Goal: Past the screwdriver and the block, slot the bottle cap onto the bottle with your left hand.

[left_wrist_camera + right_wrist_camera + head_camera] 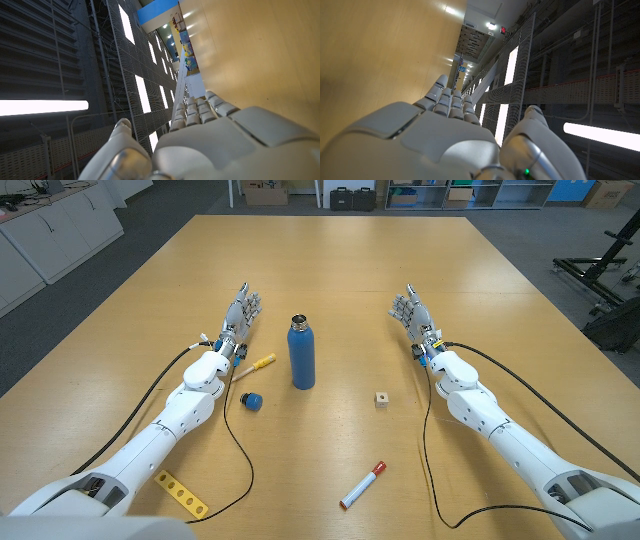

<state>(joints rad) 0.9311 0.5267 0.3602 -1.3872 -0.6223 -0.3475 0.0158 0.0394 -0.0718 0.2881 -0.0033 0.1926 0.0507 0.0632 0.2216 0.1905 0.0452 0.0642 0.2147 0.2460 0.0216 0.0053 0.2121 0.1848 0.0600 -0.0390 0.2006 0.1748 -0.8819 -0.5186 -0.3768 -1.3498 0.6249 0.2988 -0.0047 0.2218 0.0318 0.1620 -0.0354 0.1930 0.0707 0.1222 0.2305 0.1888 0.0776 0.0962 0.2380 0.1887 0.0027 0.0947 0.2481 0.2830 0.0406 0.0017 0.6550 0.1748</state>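
A blue bottle [302, 353] stands upright near the table's middle, its mouth uncovered. The blue bottle cap [252, 401] lies on the table in front of it, to its left. A yellow-handled screwdriver [254, 366] lies between the cap and my left hand [239, 318], which is open, fingers stretched out, holding nothing; its palm shows in the left wrist view [210, 140]. A small wooden block [382, 399] sits right of the bottle. My right hand [413, 314] is open too, right of the bottle, its palm seen in the right wrist view [435, 135].
A red-capped white marker [362, 485] lies near the front edge. A yellow perforated strip [181, 493] lies at the front left beside my left arm. Black cables trail from both wrists across the wooden table [330, 260]. Cases and boxes stand on the floor beyond the far edge.
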